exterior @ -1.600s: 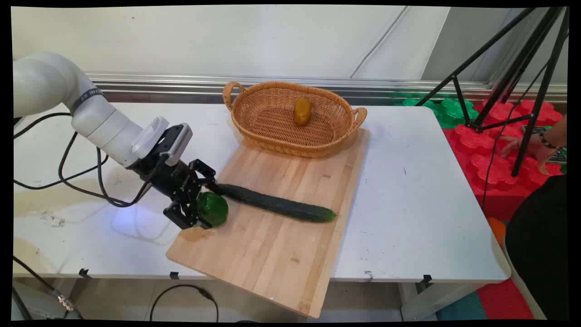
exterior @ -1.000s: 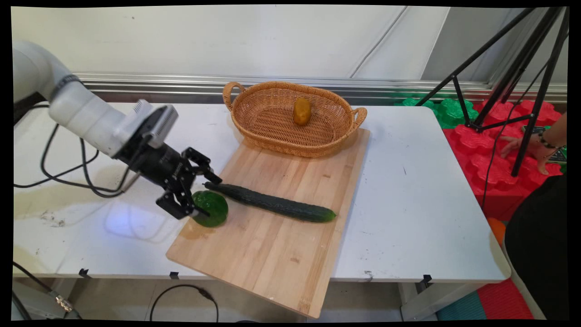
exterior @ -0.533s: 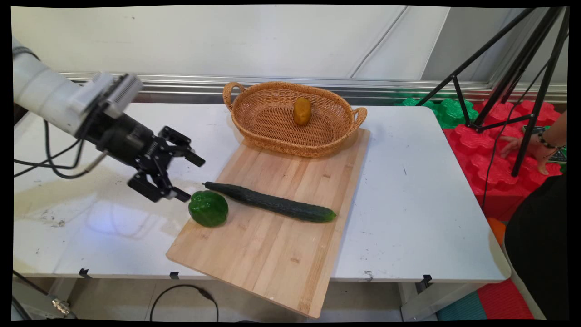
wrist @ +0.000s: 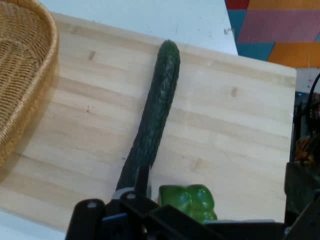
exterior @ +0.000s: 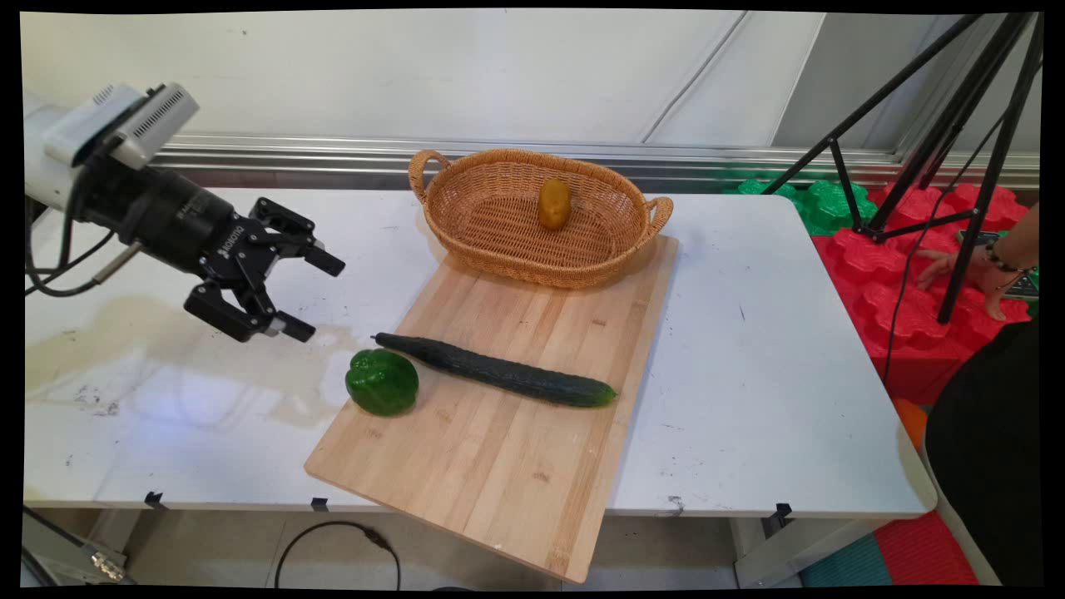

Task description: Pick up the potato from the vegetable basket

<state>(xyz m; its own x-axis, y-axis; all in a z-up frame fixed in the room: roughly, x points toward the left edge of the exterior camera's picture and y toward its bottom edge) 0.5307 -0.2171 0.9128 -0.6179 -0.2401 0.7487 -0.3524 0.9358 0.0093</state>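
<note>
Hovering: the gripper [exterior: 309, 294] hangs in the air above the white surface [exterior: 749, 333], off the left edge of the wooden board [exterior: 516, 433], tilted down toward it.
Fingers: spread apart and released, nothing between them; the gap is plain in the main view.
Nearest thing: a green pepper [exterior: 382, 381] sits on the board's left corner, near the gripper but apart from it, lower and to its right. In the hand view the pepper [wrist: 189, 201] shows just above the black linkage.
Beside it: a long dark cucumber [exterior: 499, 376] lies flat on the board, slanting from near the pepper toward the right edge; its near tip is close to the pepper, and whether they touch cannot be told.
Why it lies so: both vegetables rest on their own weight on the flat board, unsupported.
Basket: a wicker basket [exterior: 499, 249] with two handles stands on the board's far end, with a yellow-brown potato-like thing [exterior: 553, 204] inside it.
Surface: white, stained and scuffed on the left; the board overhangs its near edge.
Room: pale wall behind, black tripod [exterior: 957, 150] at right, red and green foam mats [exterior: 899, 291] on the floor, a person's hand [exterior: 965, 274] at the right edge.
</note>
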